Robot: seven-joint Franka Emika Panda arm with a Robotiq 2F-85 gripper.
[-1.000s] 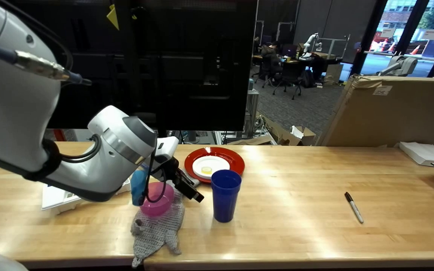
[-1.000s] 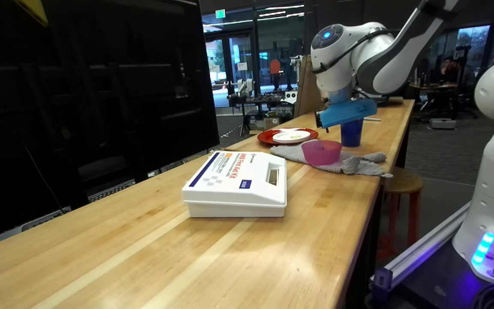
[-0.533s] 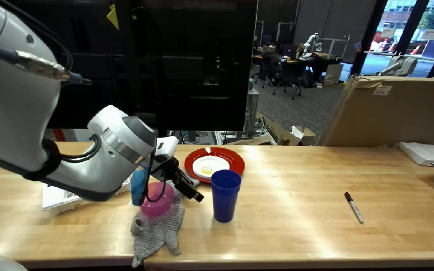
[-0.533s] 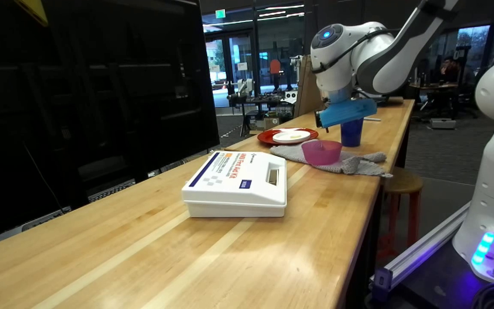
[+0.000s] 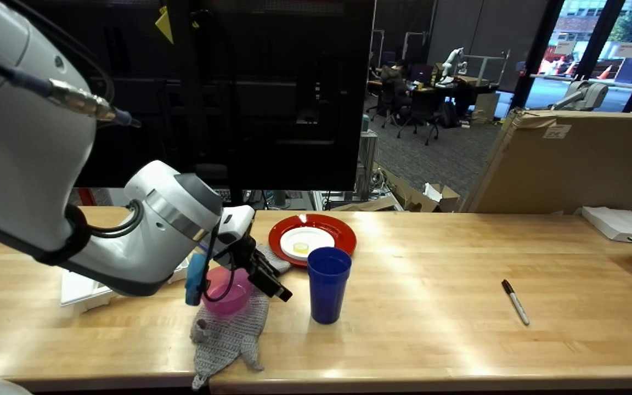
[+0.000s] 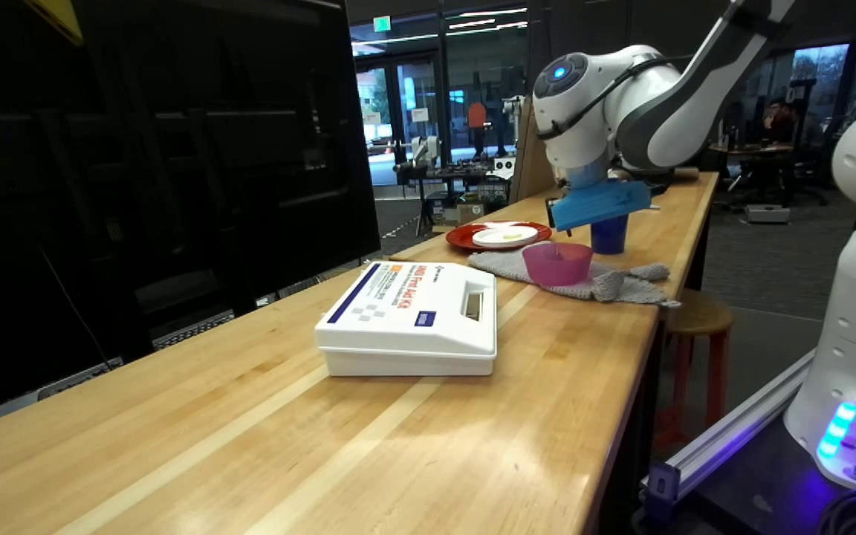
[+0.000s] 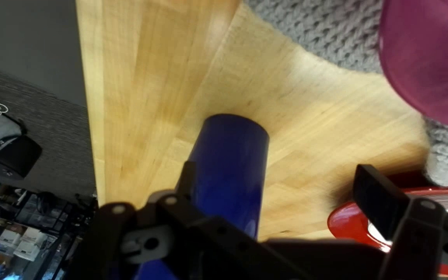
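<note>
My gripper (image 7: 277,177) hangs tilted over the table with its jaws wide apart and nothing gripped. Nearest to it is a tall blue cup (image 5: 329,288), upright on the table. In the wrist view the cup's side (image 7: 231,163) shows partly behind one finger; whether they touch I cannot tell. A pink bowl (image 6: 558,265) sits on a grey knitted cloth (image 5: 231,334), beside and below the wrist. Behind the cup lies a red plate (image 5: 345,241) bearing a white dish (image 5: 321,240) with a small yellow piece (image 5: 300,248). The other finger (image 7: 379,198) overlaps the plate's rim in the wrist view.
A white first aid kit (image 6: 406,319) lies on the table near the bowl. Further along are a black marker (image 5: 515,302) and a stack of paper (image 5: 623,224). A large dark screen (image 5: 212,109) borders the back; a big cardboard box (image 5: 579,164) stands at the far side.
Over the last half second the arm has dipped a little, and in an exterior view the gripper has shifted slightly left and down. Its jaws stayed apart; the table objects have not moved.
</note>
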